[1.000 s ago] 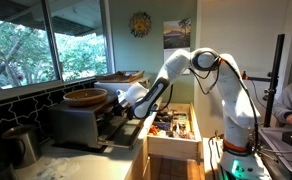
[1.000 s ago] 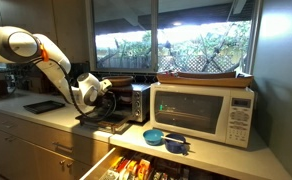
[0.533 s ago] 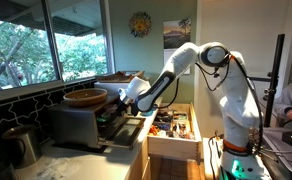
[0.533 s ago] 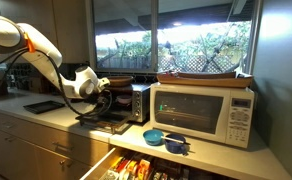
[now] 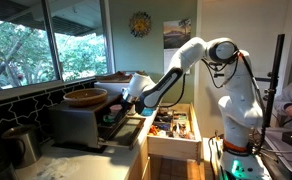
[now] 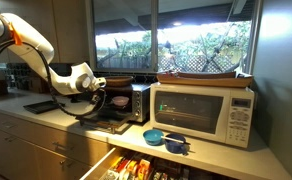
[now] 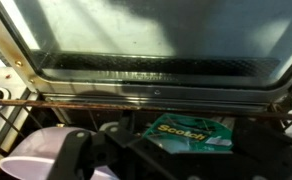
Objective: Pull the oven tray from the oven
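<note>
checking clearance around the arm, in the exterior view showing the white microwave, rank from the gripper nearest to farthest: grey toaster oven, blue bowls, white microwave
1. Small grey-silver toaster oven: right beside the gripper, at its open front.
2. Blue bowls: on the counter, past the oven, in front of the microwave.
3. White boxy microwave: farthest, at the far side of the counter from the gripper.

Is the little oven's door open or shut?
Open. The oven door is folded down flat in front of it, and the wrist view looks down on the door glass.
</note>
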`<state>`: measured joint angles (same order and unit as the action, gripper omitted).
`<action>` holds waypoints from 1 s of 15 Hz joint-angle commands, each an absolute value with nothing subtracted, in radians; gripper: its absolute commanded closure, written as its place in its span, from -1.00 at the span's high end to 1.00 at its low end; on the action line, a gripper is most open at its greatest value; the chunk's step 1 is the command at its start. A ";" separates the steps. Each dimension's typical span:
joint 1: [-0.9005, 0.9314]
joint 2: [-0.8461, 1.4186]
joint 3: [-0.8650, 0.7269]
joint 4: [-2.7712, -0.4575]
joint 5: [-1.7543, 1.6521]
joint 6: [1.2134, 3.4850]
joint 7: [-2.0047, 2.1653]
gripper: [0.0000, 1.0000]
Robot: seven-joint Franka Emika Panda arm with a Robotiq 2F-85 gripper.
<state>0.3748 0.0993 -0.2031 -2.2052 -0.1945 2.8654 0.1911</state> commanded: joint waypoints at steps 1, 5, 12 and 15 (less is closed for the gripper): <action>0.392 0.026 -0.218 -2.282 -0.267 2.751 0.305 1.00; 0.275 -0.015 -0.092 -2.302 -0.310 2.679 0.376 1.00; 0.159 -0.046 0.019 -2.324 -0.341 2.724 0.433 1.00; 0.132 -0.055 0.040 -2.314 -0.359 2.711 0.447 1.00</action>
